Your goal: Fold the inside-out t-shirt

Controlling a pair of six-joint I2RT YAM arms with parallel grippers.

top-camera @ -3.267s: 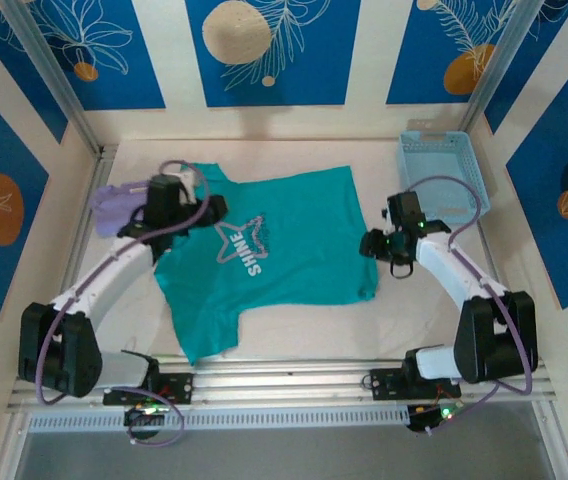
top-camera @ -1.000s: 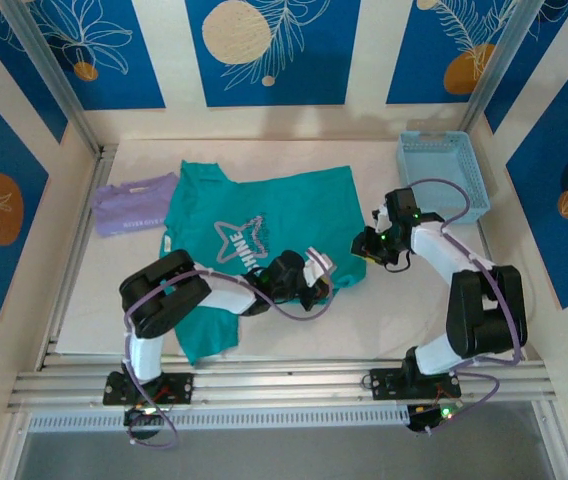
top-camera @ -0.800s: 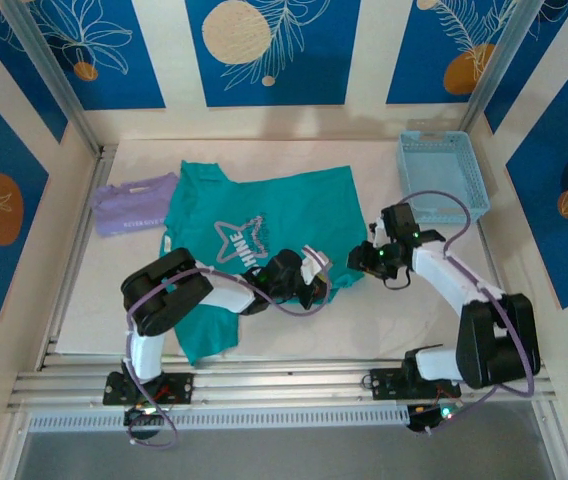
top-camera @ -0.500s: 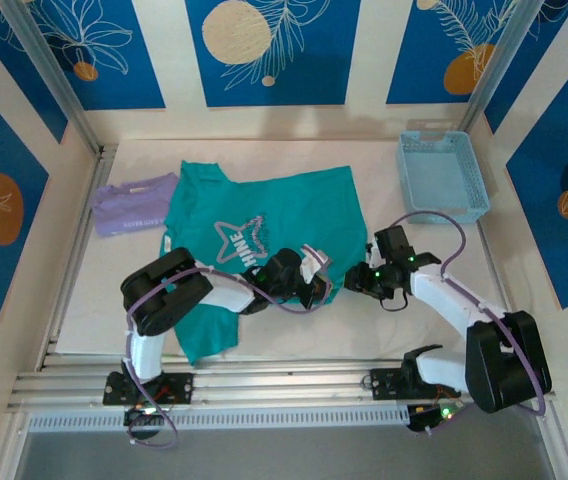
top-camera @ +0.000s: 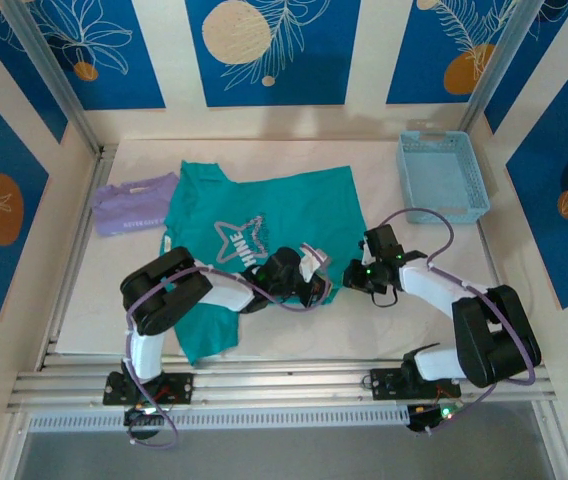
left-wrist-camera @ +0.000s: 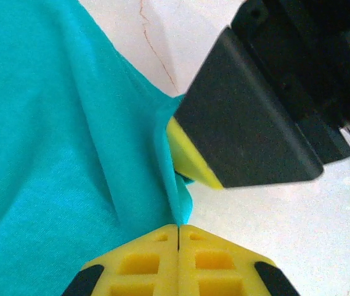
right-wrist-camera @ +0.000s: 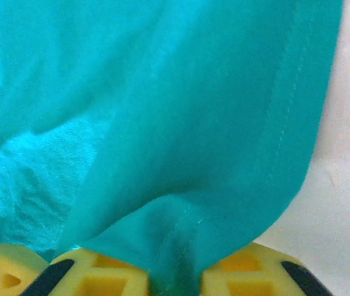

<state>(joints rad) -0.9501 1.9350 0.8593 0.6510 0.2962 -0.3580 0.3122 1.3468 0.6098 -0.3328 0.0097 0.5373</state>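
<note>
Bare white desk (top-camera: 84,300), teal t-shirt (top-camera: 264,215) spread flat, stretching away beyond both sets of jaws. It's light and limp and will sag, so the hem (right-wrist-camera: 184,237) is the hold. Left jaws are closed on that edge, right jaws pinching it just beside them.

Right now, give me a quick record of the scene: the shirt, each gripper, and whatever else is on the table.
garment: teal t-shirt, spread flat on the table, star print facing up
left gripper: shut, pinching the shirt's edge at its near right corner
right gripper: closed on the stitched hem, fabric bunched between its pads
gripper spacing: close together at the same corner
other garment: lavender folded garment, beside the shirt's far left sleeve
container: light blue basket, far right, nothing in it
fold: not yet started
</note>
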